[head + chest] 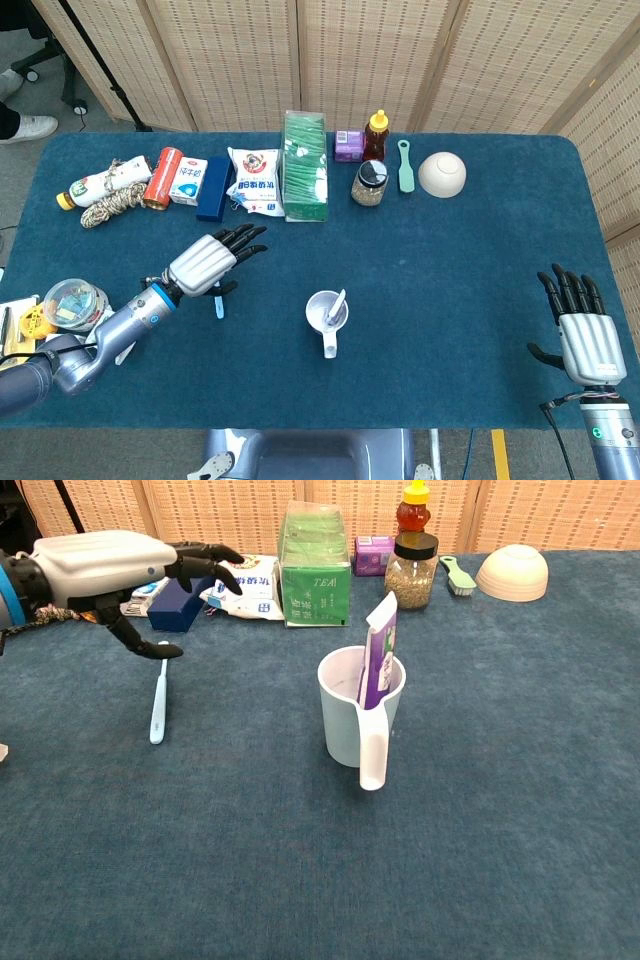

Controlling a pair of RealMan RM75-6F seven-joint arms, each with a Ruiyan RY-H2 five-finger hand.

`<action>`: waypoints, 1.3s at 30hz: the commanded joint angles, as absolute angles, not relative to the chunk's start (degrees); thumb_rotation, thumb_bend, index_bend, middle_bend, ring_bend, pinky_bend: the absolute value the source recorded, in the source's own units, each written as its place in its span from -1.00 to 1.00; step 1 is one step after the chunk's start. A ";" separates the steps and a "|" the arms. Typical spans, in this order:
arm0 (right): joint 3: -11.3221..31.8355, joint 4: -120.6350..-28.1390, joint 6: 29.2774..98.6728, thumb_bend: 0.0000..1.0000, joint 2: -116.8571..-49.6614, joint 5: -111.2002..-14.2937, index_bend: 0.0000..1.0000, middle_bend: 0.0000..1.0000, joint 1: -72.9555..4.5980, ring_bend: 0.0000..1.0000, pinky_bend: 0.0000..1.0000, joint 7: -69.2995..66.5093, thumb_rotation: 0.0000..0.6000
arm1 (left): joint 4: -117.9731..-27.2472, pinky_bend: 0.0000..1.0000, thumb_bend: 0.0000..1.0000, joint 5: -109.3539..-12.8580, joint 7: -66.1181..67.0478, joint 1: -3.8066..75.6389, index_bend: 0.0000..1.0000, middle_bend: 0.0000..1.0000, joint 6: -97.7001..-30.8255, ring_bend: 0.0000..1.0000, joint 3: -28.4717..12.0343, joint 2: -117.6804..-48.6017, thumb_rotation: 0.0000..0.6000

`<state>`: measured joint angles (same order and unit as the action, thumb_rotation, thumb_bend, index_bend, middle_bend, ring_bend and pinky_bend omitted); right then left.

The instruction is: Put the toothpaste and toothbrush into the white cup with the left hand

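Observation:
The white cup point(352, 720) point(325, 311) stands mid-table, handle toward me, and the purple toothpaste tube point(378, 661) point(340, 305) stands upright inside it. The light-blue toothbrush point(157, 702) lies flat on the cloth left of the cup; in the head view only its lower end point(219, 304) shows from under my hand. My left hand point(112, 563) point(204, 263) hovers just above the brush's head end, fingers spread, thumb tip close to the brush, holding nothing. My right hand point(582, 338) stays open at the table's front right corner.
Along the back edge stand a green tea box point(316, 555), a seed jar point(414, 572), a honey bottle point(376, 133), a white bowl point(512, 572), a white-sugar bag point(254, 181), a blue box point(213, 188) and a red can point(163, 177). Snack packs point(70, 305) lie front left.

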<state>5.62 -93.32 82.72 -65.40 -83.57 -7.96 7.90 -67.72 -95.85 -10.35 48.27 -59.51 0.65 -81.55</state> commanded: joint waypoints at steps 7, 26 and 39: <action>5.90 -93.25 82.86 -1.00 -65.31 -82.98 -1.00 -1.00 -7.86 -1.00 -1.00 7.88 1.00 | -62.67 -0.53 -0.41 -99.97 -9.11 45.00 -0.58 -1.00 -64.10 -1.00 4.88 -81.39 1.00; 6.07 -93.62 83.52 -1.00 -64.95 -83.12 -1.00 -1.00 -7.61 -1.00 -1.00 7.24 1.00 | -56.67 -0.63 -0.40 -102.67 -4.44 43.88 -0.50 -1.00 -63.38 -1.00 7.84 -86.63 1.00; 6.25 -93.53 83.45 -1.00 -64.90 -82.77 -1.00 -1.00 -7.61 -1.00 -1.00 7.13 1.00 | -53.20 -0.63 -0.39 -102.88 -3.96 43.50 -0.36 -1.00 -62.70 -1.00 8.78 -89.20 1.00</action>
